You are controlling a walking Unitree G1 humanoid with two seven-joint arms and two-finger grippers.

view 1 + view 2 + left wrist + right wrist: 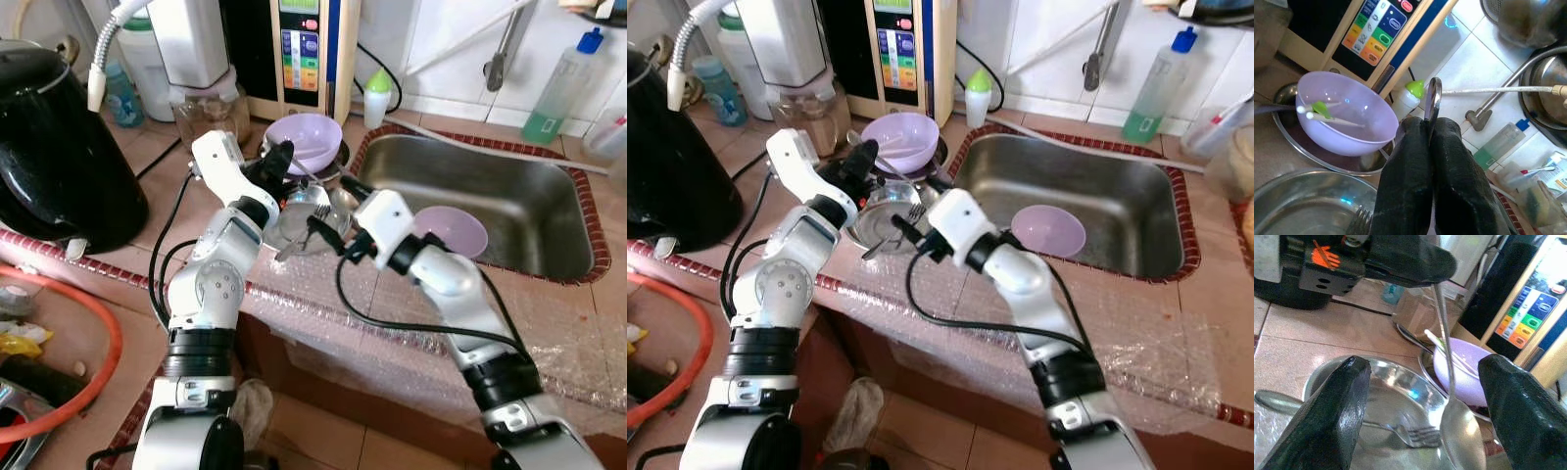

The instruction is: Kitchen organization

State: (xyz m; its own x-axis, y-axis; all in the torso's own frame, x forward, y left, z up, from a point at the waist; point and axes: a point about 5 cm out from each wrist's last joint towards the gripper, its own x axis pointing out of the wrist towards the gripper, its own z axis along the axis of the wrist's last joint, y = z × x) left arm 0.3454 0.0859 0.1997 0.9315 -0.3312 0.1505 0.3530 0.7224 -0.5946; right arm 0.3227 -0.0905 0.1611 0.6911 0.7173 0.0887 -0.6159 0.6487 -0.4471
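My left gripper (277, 157) is shut on the handle of a metal spoon (1462, 431), which hangs bowl-down over a steel bowl (304, 225). In the left wrist view the handle tip (1434, 98) sticks out past the closed fingers. A fork (1400, 431) lies inside the steel bowl. My right gripper (1425, 364) is open just in front of that bowl, one finger on each side of the hanging spoon, not touching it. Behind, a purple bowl (306, 137) holding white sticks sits on a steel plate. A second purple bowl (449, 230) lies in the sink (529, 186).
A black kettle (54, 147) stands at the left. At the back are a purifier panel (299, 49), a glass jar (206, 113), a green-capped bottle (377, 96) and a soap bottle (558, 88). Bubble wrap (392, 313) covers the counter edge. The fork's handle sticks out of the steel bowl.
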